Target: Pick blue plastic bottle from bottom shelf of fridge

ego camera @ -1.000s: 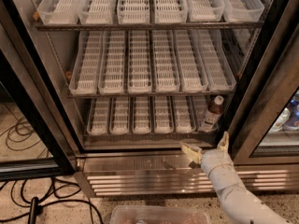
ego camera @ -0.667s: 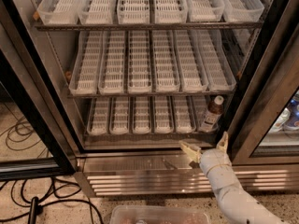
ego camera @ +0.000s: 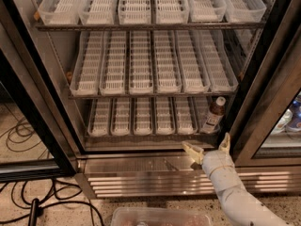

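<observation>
The blue plastic bottle (ego camera: 215, 115), clear with dark brown liquid, a white cap and a pale label, stands upright in the rightmost lane tray of the bottom shelf (ego camera: 141, 119) of the fridge (ego camera: 56, 84). My gripper (ego camera: 208, 146) is open and empty in front of the fridge's steel base, just below and slightly left of the bottle. One cream finger (ego camera: 192, 151) points left and the other (ego camera: 225, 141) points up. The white arm (ego camera: 235, 197) comes in from the lower right.
Two higher racks (ego camera: 150, 79) carry ribbed plastic lane trays. The black door frame (ego camera: 263, 79) stands close on the bottle's right. Behind the right glass sit blue-and-white containers (ego camera: 291, 119). Black cables (ego camera: 28, 201) lie on the floor at left. A clear bin (ego camera: 160, 216) sits at the bottom.
The gripper has barely moved along the fridge's base. The bottle has not moved.
</observation>
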Robot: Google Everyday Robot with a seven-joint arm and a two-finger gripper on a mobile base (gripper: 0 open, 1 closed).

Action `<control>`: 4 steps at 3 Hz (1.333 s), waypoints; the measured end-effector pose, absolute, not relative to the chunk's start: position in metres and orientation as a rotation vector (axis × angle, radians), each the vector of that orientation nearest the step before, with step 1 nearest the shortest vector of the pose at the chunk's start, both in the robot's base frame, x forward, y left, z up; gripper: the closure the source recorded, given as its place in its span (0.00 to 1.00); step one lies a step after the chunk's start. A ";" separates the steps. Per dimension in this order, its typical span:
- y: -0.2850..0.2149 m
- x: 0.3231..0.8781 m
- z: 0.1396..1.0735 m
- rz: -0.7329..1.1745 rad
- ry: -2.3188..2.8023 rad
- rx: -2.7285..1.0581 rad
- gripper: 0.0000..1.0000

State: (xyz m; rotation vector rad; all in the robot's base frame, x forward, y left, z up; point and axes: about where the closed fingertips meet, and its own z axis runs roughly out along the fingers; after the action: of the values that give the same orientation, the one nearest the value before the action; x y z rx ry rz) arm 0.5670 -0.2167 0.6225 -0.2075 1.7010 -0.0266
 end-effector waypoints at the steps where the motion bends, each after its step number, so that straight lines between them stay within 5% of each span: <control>1: -0.217 0.572 0.625 -0.016 1.699 -0.205 0.29; 3: -0.222 0.595 0.625 -0.029 1.679 -0.195 0.28; 4: -0.222 0.595 0.625 -0.029 1.678 -0.195 0.40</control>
State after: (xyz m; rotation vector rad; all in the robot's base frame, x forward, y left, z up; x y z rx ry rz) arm 0.5947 -0.2220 0.6248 -0.1949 1.6785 -0.0290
